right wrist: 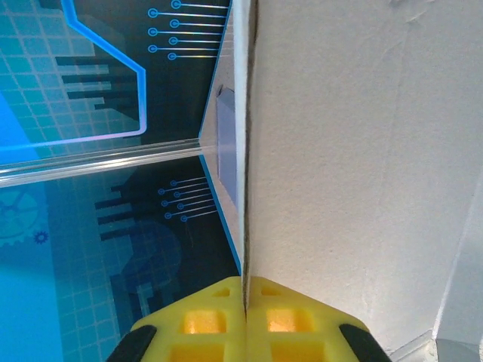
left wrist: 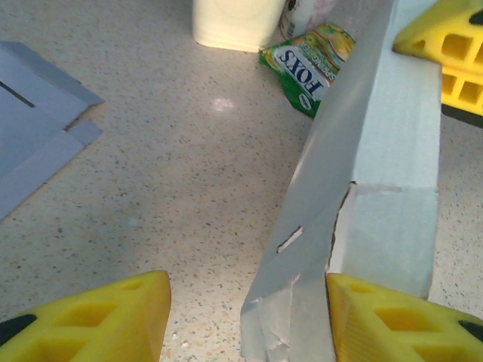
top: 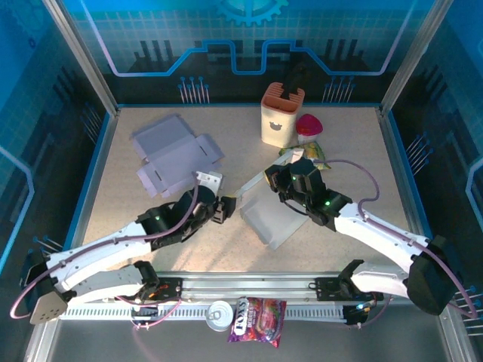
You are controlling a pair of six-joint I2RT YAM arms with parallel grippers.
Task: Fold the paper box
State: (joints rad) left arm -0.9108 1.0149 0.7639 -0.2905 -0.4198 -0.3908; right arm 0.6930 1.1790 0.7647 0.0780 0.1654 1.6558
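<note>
Sitting on speckled tbl (top: 355, 151): box (top: 268, 219) (blue walls (top: 136, 38)).

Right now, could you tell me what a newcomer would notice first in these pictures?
The half-folded white paper box mid-table, with the right gripper pinched shut on one raised panel and the left gripper open astride another panel. Far left lies a flat grey box blank.
</note>
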